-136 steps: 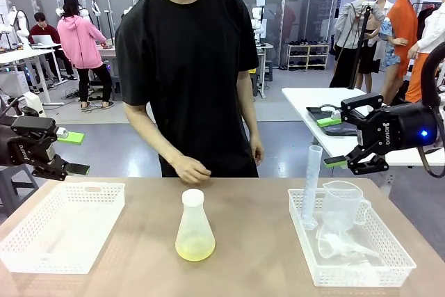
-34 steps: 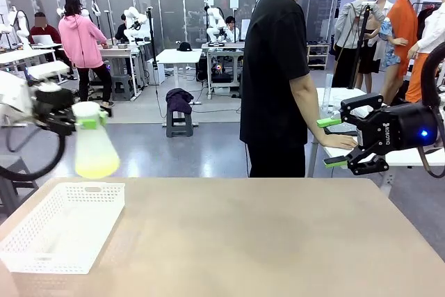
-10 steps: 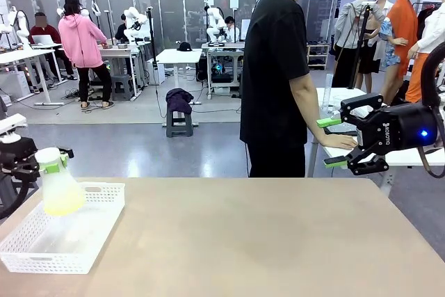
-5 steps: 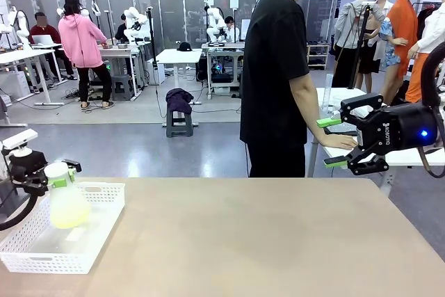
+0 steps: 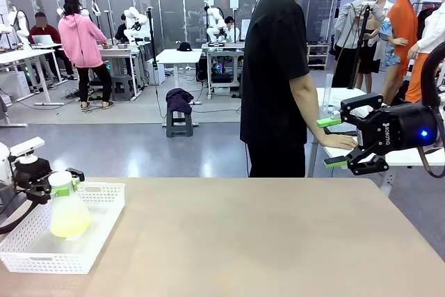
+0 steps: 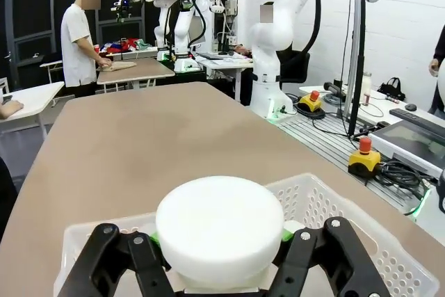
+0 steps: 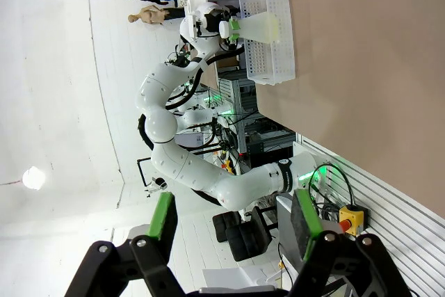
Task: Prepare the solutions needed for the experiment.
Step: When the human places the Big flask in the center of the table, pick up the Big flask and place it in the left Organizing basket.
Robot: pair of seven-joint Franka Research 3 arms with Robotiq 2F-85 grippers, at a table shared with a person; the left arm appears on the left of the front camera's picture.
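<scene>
The solutions are a shallow pale yellow layer in a frosted conical flask (image 5: pixel 68 215) with a white cap (image 6: pixel 219 229). My left gripper (image 5: pixel 60 186) is shut on the flask's neck just under the cap, its black fingers (image 6: pixel 142 266) on either side. The flask's base sits low inside the white mesh basket (image 5: pixel 104 189) at the table's left end; I cannot tell whether it touches the basket floor. My right gripper (image 5: pixel 334 142) hangs open and holds nothing above the table's far right side. The right wrist view shows its green pads (image 7: pixel 163 217) apart, and the flask (image 7: pixel 261 26) far off.
A person in a black shirt (image 5: pixel 274 67) stands beyond the far edge, right of centre, with a hand (image 5: pixel 341 140) on another table close to my right gripper. The basket's rim (image 6: pixel 334 203) surrounds the flask. Bare tabletop (image 5: pixel 243 234) stretches from the basket rightward.
My left gripper has carried the flask to the left, from the middle of the table to low inside the basket. The right arm has not moved.
</scene>
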